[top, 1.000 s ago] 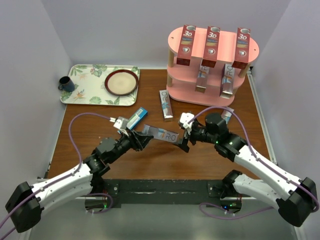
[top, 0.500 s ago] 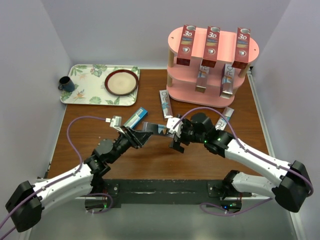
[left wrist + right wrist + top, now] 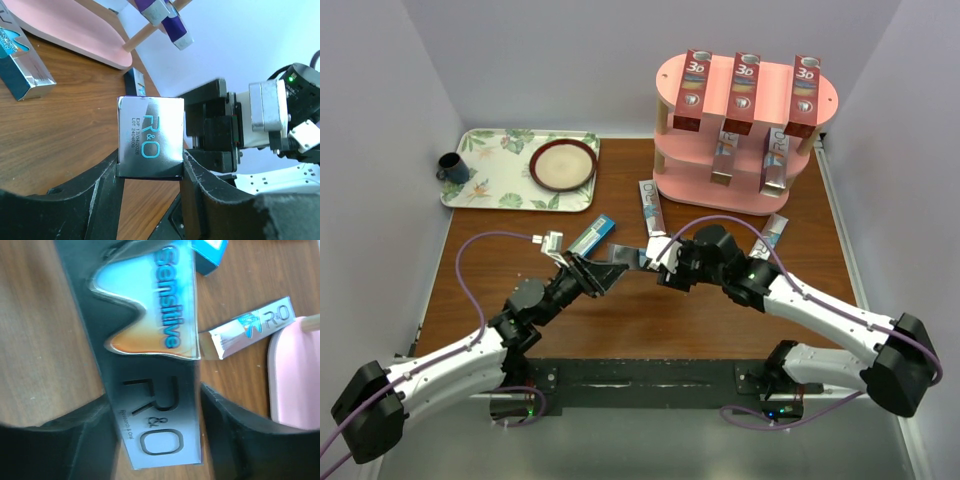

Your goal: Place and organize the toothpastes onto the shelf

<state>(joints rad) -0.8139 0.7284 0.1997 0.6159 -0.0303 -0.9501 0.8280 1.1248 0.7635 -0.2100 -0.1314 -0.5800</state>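
While my left gripper point(image 3: 150, 167) pinches one end of the silver R&O carton point(image 3: 150, 134), fingers pressed flat against both of its narrow sides, I hold it lifted off the brown table point(image 3: 520, 290) and pointing across toward my other arm. I judge that this is a hand-over: the pink shelf point(image 3: 772, 90) stands at the far right, within easier reach of my right arm than of my left.

My right gripper point(image 3: 155, 405) has its jaws set around the free end of the same carton, one finger on each side of the printed face. They look very close to the cardboard, but from the right wrist view I cannot tell whether they already bear on it or only flank it. Until that is sure, my left grip should carry the weight.

On the shelf, three red 3D cartons point(image 3: 742, 92) stand in a row along the top tier, and two silver ones point(image 3: 725, 160) lean on the middle tier, so like goes with like; this carton probably belongs with the silver pair. Another silver carton point(image 3: 649, 208) lies on the table just beside the shelf's base, a teal-blue one point(image 3: 592, 235) lies near my left wrist, and one more point(image 3: 772, 232) sits by my right forearm, all waiting to be shelved.
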